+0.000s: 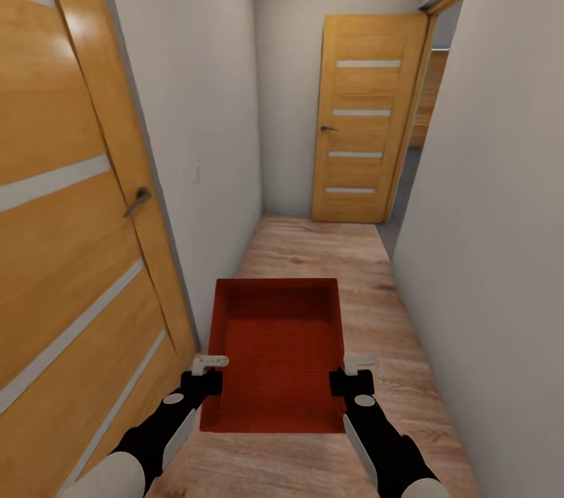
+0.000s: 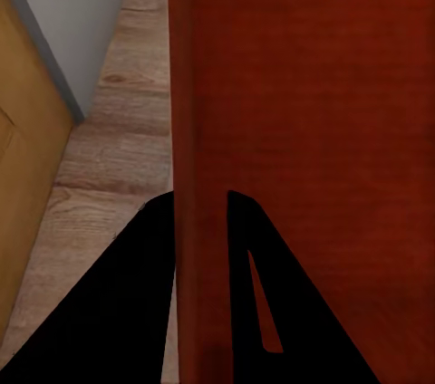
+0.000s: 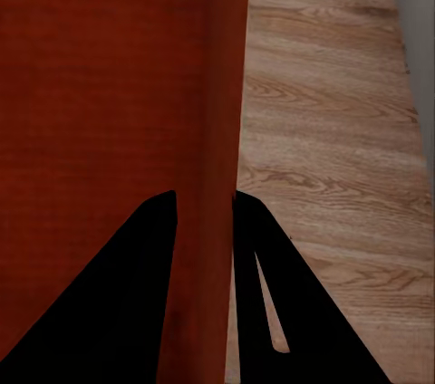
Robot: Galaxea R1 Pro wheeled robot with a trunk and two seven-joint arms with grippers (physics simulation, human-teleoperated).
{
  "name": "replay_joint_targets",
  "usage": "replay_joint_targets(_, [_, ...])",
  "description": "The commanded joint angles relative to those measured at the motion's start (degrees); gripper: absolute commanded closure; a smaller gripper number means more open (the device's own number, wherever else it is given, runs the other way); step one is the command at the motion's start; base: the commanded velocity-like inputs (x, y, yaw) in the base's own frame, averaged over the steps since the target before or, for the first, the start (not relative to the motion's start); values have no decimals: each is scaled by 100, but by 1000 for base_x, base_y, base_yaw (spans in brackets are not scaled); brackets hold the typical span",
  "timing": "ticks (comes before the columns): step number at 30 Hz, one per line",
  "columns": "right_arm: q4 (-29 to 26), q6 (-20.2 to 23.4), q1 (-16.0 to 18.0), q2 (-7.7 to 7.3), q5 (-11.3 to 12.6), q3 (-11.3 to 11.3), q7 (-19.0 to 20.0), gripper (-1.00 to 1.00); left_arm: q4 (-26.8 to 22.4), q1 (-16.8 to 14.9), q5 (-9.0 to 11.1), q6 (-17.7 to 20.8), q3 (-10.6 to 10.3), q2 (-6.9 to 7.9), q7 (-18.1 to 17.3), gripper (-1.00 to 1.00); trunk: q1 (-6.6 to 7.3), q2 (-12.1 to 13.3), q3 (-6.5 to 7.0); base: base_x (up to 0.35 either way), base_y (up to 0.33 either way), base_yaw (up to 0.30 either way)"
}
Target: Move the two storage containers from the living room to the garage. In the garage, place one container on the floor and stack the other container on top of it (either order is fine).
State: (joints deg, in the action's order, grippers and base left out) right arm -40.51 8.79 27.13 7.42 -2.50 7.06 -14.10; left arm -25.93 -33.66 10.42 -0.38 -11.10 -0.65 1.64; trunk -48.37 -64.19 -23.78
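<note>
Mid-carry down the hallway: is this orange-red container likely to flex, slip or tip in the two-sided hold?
The container looks rigid: its walls stay straight with the left end effector and right end effector clamped on opposite walls. Thin, smooth walls might slip. Empty and shallow, it is probably light and unlikely to tip.

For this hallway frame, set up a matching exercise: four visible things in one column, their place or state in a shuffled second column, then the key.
Things:
1. storage container
2. left gripper
3. right gripper
4. far door

Places or states:
A. clamped on the bin's right wall
B. standing open at the end of the corridor
C. carried between both arms above the wood-plank floor
D. clamped on the bin's left wall

Pairs: 1-C, 2-D, 3-A, 4-B
</note>
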Motion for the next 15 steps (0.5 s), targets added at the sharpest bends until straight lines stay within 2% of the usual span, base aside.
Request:
replay_joint_targets(1, [-120, -26, 2, 136, -84, 288, 13, 100, 27, 0, 80, -6, -209, -5, -45, 100, -4, -4, -6, 335, 0, -1])
replay_joint_targets(15, [-119, -26, 2, 136, -84, 289, 13, 100, 27, 0, 79, 2, -209, -5, -45, 100, -4, -4, -6, 335, 0, 0])
